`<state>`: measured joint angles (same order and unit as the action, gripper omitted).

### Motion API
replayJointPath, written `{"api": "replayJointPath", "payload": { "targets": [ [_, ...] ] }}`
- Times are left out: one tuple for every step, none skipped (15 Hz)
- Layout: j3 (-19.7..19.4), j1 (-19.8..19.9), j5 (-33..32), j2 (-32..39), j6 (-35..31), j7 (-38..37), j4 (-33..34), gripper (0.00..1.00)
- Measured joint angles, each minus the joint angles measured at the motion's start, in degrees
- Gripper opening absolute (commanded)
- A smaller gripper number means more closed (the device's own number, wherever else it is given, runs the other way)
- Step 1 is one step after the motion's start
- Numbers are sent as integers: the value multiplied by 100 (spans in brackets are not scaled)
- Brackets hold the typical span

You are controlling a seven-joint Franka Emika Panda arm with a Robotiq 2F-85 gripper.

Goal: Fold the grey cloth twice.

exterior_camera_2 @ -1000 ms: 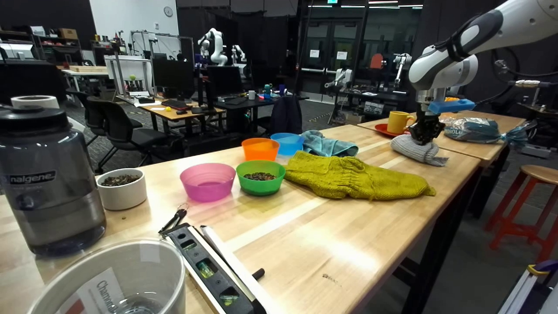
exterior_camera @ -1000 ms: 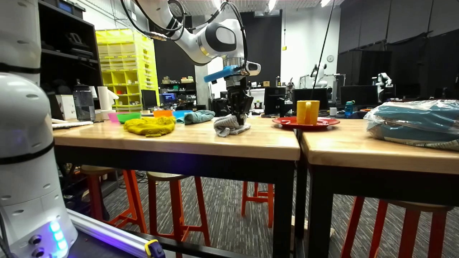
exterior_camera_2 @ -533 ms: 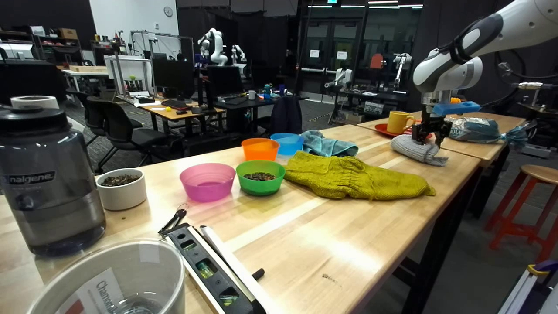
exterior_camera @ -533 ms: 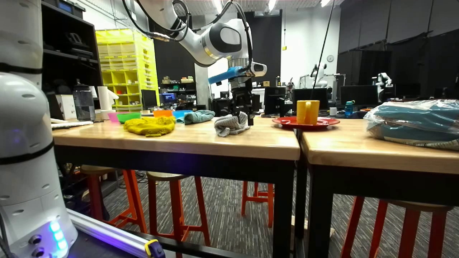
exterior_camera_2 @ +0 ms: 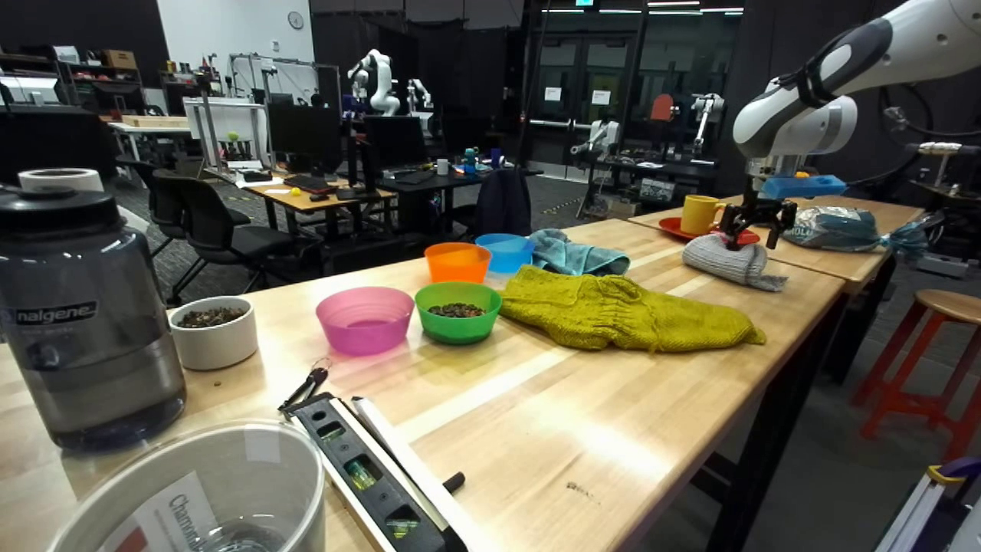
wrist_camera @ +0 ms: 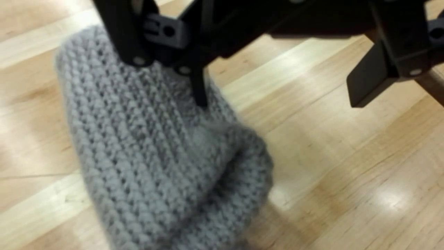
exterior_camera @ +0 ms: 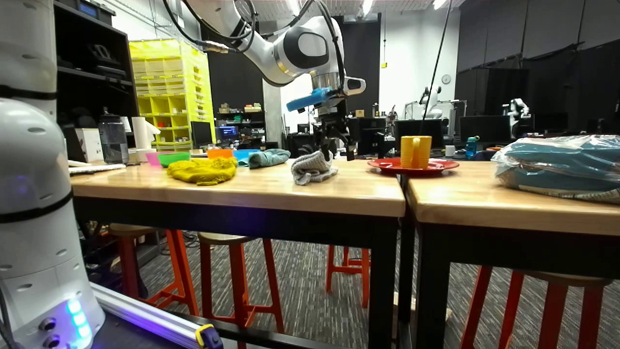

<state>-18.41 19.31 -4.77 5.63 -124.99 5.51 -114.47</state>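
The grey cloth [wrist_camera: 138,156] fills the left and middle of the wrist view, a knitted piece doubled over, with a rolled fold along its right side. In both exterior views the cloth [exterior_camera: 311,170] lies as a low bundle on the wooden table, one end flat and pointing toward the front edge [exterior_camera_2: 772,282]. My gripper [wrist_camera: 278,97] stands open, its fingers wide apart. One finger [wrist_camera: 199,88] is over the cloth's upper right part; whether it touches is hard to tell. The opposite finger [wrist_camera: 371,76] hangs above bare wood. Nothing is between them. The gripper [exterior_camera: 339,155] is just above the cloth.
A mustard knitted cloth [exterior_camera_2: 621,310] and a teal cloth [exterior_camera_2: 579,254] lie farther along the table. Green [exterior_camera_2: 458,314], pink [exterior_camera_2: 366,320], orange [exterior_camera_2: 457,264] and blue [exterior_camera_2: 506,253] bowls stand beside them. A red plate [exterior_camera: 438,167] with a yellow mug [exterior_camera: 415,151] is near the gripper.
My gripper has opened and let go of the grey cloth, then risen a little and shifted away from the arm's base. The cloth has stayed nearly in place, its top slightly shifted.
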Motion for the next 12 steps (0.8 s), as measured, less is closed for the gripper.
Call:
{"api": "replayJointPath", "payload": {
  "targets": [
    [-1, 1, 0, -34, -21, 19, -1, 100],
    [-4, 1, 0, -78, -28, 36, -7, 100],
    [-10, 2, 0, -124, -30, 55, -13, 100],
    [-17, 4, 8, -170, -36, 76, -21, 100],
    [-24, 5, 30, -225, -49, 103, -34, 100],
    [-28, 5, 66, -282, -64, 140, -46, 100],
    [-28, 4, 132, -342, -82, 202, -62, 100],
    [-24, 1, 209, -407, -102, 278, -82, 100],
    [-14, -7, 292, -479, -129, 356, -112, 100],
    [-4, -22, 358, -551, -165, 427, -143, 100],
    [9, -42, 418, -625, -202, 491, -183, 100],
    [26, -72, 486, -705, -231, 556, -221, 100]
  ]
}}
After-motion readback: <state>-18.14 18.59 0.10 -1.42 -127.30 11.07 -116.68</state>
